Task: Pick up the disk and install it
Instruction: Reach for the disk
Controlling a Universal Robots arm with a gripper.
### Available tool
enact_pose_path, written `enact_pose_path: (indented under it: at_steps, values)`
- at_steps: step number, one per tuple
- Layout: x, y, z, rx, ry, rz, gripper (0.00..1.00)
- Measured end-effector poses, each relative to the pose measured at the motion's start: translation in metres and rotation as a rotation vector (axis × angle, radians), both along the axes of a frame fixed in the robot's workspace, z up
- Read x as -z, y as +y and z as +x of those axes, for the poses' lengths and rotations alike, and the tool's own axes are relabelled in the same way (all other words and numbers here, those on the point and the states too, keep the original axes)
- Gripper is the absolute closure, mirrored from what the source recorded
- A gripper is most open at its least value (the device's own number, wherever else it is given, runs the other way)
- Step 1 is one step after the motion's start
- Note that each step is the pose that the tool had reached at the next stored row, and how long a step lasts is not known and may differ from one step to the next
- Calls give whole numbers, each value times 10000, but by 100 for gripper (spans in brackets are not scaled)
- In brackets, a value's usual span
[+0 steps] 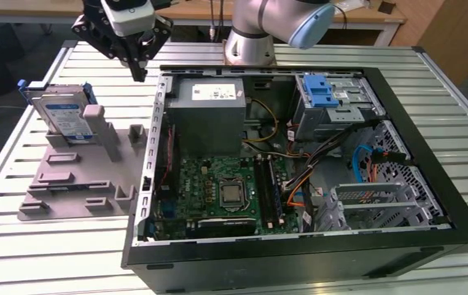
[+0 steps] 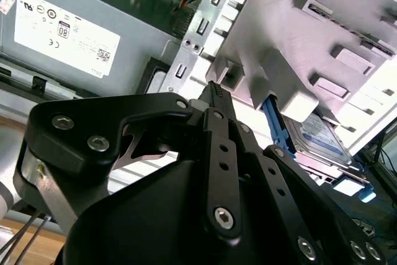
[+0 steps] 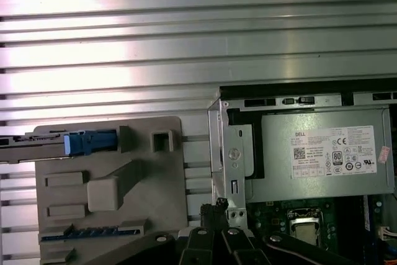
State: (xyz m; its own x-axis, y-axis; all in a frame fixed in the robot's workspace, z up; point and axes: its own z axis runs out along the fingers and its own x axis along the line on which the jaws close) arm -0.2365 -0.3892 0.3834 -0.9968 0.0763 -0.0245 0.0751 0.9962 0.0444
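Currently the gripper [image 1: 140, 75] hangs above the slatted metal table [image 1: 21, 258], near the gap between the grey holder block [image 1: 78, 184] and the wall of the open computer case [image 1: 300, 261]. Its fingers are drawn together with nothing between them. The disk [image 1: 60, 117] stands upright on its edge in the holder block, at the exterior view's left, apart from the gripper. Inside the case, the grey power supply box [image 1: 209, 117] lies nearest the gripper, and the drive cage [image 1: 332, 101] with a blue latch sits toward the exterior view's right.
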Motion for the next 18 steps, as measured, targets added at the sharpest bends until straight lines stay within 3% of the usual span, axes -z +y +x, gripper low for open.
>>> enact_pose_path:
  at_steps: [18]
  values:
    - [15, 15, -239, 0, 0, 0, 89]
